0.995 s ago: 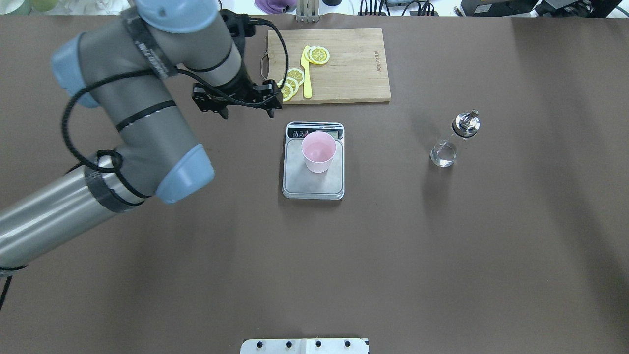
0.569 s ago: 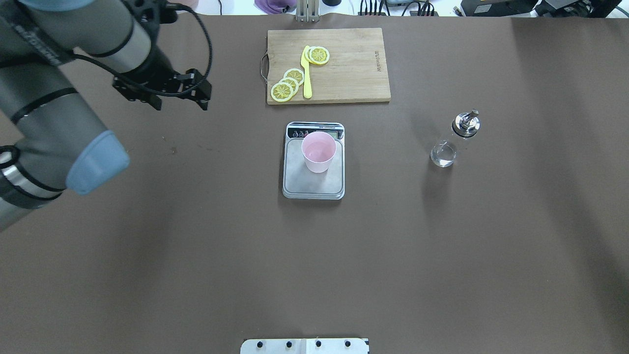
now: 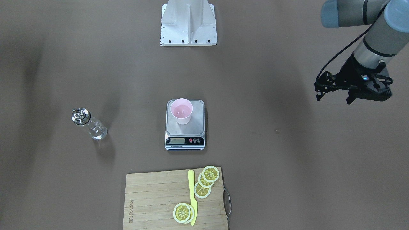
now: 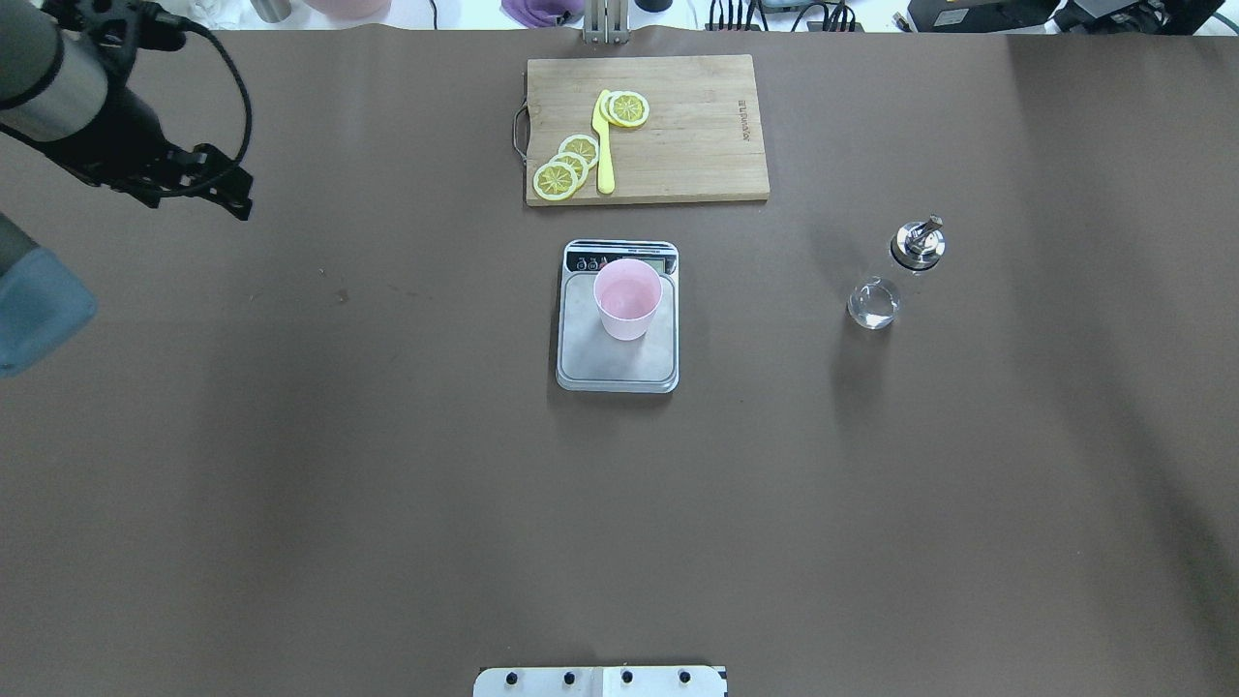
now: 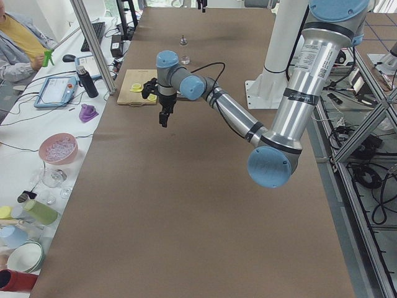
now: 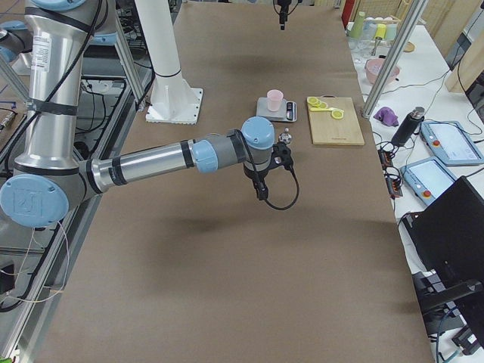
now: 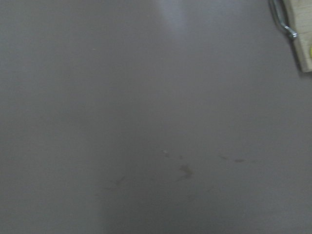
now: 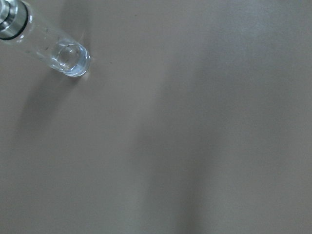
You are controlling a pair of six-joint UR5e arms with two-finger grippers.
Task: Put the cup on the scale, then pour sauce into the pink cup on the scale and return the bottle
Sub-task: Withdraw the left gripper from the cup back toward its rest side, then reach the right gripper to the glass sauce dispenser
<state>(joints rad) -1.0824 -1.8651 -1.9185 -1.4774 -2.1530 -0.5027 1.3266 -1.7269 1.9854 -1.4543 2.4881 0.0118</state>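
The pale pink cup (image 4: 627, 295) (image 3: 181, 111) stands upright on the scale (image 4: 617, 363) (image 3: 191, 127), toward the display end. The clear glass bottle (image 4: 895, 276) (image 3: 89, 124) with its silver spout cap stands alone on the table, right of the scale in the overhead view; any sauce in it is hard to make out. The bottle (image 8: 48, 46) also fills the upper left corner of the right wrist view. My left gripper (image 4: 194, 203) (image 3: 334, 98) hangs open and empty, far to the left of the scale. My right gripper (image 6: 261, 189) shows in the exterior right view, near the bottle; I cannot tell its state.
A wooden cutting board (image 4: 678, 126) (image 3: 153, 198) with lemon slices and a yellow knife lies just beyond the scale. The robot's base plate (image 3: 188, 22) is at the near side. Cups, bowls and tablets crowd a side bench (image 5: 59, 149) where a person sits.
My left arm has swung away from beside the scale to the table's far left, its gripper open throughout. Cup, scale and bottle have not moved.
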